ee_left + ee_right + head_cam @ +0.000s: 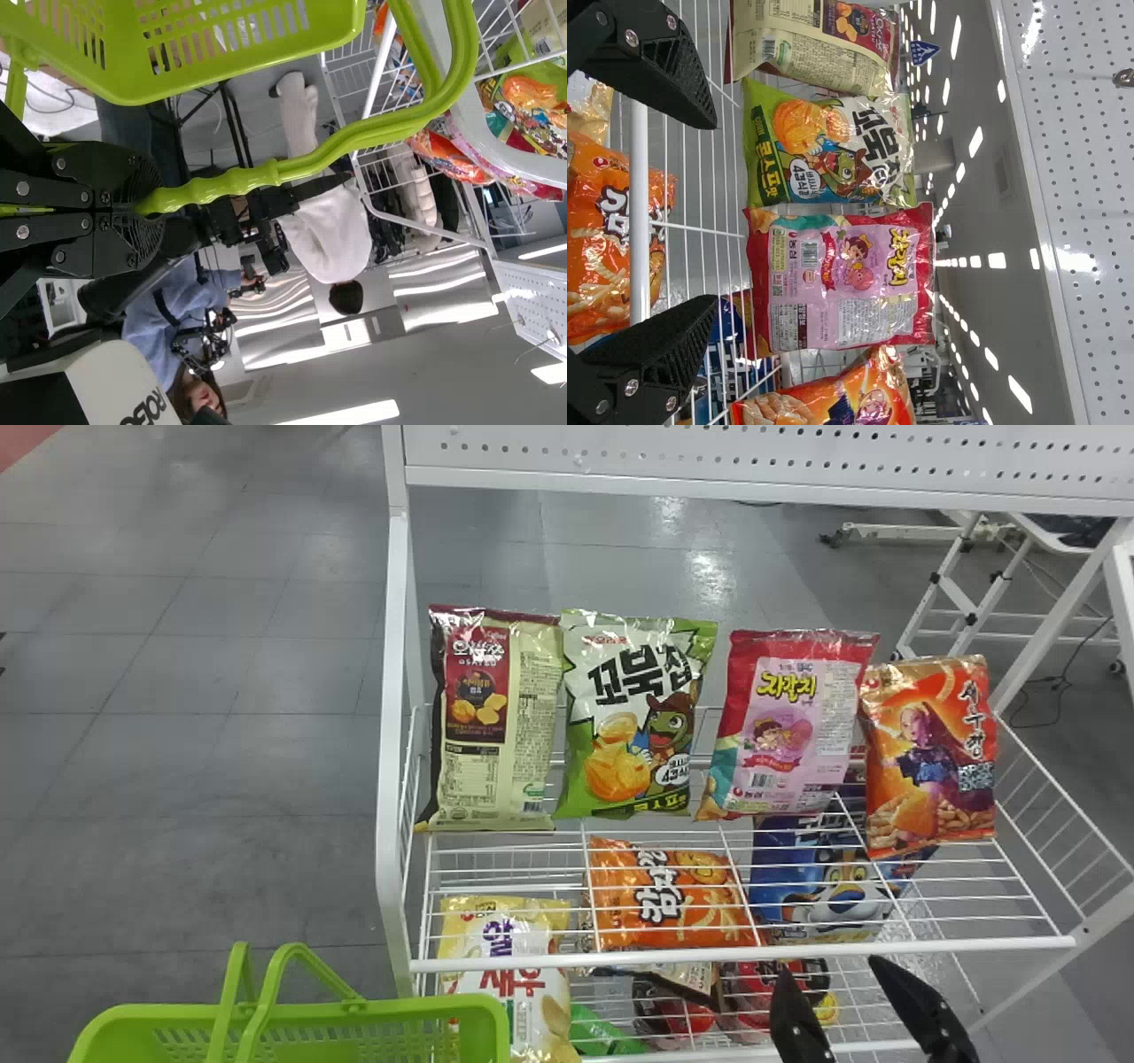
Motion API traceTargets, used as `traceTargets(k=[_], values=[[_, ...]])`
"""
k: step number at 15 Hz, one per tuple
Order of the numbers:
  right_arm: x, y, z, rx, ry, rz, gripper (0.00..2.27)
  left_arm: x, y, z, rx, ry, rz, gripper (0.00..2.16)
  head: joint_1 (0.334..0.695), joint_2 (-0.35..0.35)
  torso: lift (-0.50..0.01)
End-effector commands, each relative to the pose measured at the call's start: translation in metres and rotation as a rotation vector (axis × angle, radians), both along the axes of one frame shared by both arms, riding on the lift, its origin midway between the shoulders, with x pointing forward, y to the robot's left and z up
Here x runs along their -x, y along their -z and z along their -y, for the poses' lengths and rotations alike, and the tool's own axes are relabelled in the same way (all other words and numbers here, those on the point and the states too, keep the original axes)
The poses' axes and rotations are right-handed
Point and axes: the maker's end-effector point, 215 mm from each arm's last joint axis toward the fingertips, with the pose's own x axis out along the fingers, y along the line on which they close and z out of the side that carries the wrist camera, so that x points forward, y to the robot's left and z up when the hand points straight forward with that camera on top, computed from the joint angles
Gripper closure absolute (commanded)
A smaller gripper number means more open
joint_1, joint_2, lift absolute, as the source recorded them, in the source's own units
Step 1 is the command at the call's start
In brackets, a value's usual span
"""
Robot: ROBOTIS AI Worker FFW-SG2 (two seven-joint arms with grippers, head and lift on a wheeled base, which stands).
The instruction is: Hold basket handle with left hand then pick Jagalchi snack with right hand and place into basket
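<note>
Left gripper (156, 205) grasps the basket handle (319, 158), and right gripper (831, 967) is released. Jagalchi snack (788, 726) stands between green bag (620, 726) and orange bag (930, 766).

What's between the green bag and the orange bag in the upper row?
The pink Jagalchi snack stands between the green bag and the orange bag, as the head view and right wrist view both show.

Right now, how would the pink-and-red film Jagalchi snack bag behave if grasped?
Probably light for its size: the Jagalchi snack bag looks softly puffed, so it should give when squeezed. Its glossy film may be slippery. Standing upright on the white wire shelf, it could topple if pushed.
</note>
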Motion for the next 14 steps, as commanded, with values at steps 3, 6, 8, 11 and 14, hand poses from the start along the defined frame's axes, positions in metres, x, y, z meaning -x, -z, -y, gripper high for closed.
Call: traceTargets(k=[3, 6, 8, 11, 14], values=[[-0.001, -0.001, 0.001, 0.000, 0.001, 0.003, 0.12, -0.001, -0.002, 0.000, 0.007, 0.003, 0.001, 2.15, 0.695, -0.112, -0.009], [-0.002, -0.003, 0.002, 0.002, 0.002, 0.004, 0.12, -0.002, -0.002, -0.001, 0.003, 0.004, 0.004, 2.15, 0.695, -0.112, -0.009], [-0.005, -0.002, 0.004, 0.002, 0.005, -0.001, 0.12, -0.002, -0.002, -0.001, 0.003, 0.004, 0.004, 2.15, 0.695, -0.112, -0.009], [-0.022, -0.005, 0.011, -0.002, 0.012, -0.013, 0.12, -0.002, -0.002, -0.002, 0.001, 0.005, 0.005, 2.15, 0.695, -0.117, -0.009], [-0.051, -0.009, 0.017, -0.018, 0.015, -0.048, 0.12, -0.001, -0.003, 0.000, 0.003, 0.010, 0.002, 2.15, 0.695, -0.127, -0.009]])
